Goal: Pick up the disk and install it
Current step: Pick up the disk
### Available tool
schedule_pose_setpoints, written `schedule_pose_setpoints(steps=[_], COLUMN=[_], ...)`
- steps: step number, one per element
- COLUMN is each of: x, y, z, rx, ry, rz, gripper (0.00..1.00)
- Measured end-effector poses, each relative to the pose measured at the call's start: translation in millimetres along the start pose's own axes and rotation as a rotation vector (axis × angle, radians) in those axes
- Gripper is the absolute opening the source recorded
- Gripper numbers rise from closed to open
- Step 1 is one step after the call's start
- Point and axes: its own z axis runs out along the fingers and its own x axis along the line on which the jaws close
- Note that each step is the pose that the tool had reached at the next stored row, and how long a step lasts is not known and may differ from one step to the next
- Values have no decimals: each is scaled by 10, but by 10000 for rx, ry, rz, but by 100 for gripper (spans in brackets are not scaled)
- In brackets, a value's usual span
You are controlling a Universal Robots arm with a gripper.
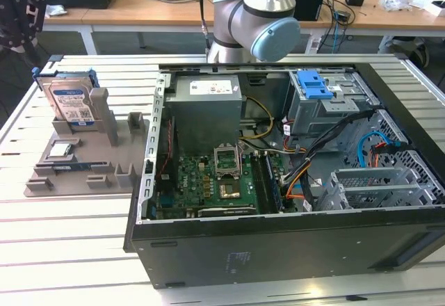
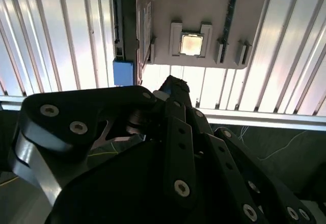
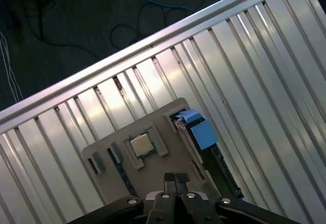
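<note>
A table of ribbed silver metal slats (image 1: 69, 250) is seen in the exterior view. Two things are set directly on it. A flat grey plastic holder (image 1: 104, 181) is placed toward the exterior view's left. An open black computer case (image 1: 278, 250) is laid just beside it, toward the right.

The disk (image 1: 69, 101) stands on edge in the grey holder (image 1: 42, 181), with open air straight above it. The tight bit is the grey post (image 1: 99, 108) just beside it, on the exterior view's right. The bare slatted table (image 1: 69, 250) in front of the holder is an easy lane. The computer case (image 1: 278, 257) wall rises right next to the holder. Inside the case, cables (image 1: 327, 142) crowd the gap beside the drive cage (image 1: 334, 108), and the power supply (image 1: 206, 115) hogs the far corner.
</note>
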Motion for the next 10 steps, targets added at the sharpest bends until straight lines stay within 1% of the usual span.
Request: schedule_pose_setpoints(steps=[2, 10], x=[0, 0], y=[0, 0], z=[0, 0], rx=[-10, -34], ry=[18, 61], rz=[-438, -1454], gripper=[11, 11])
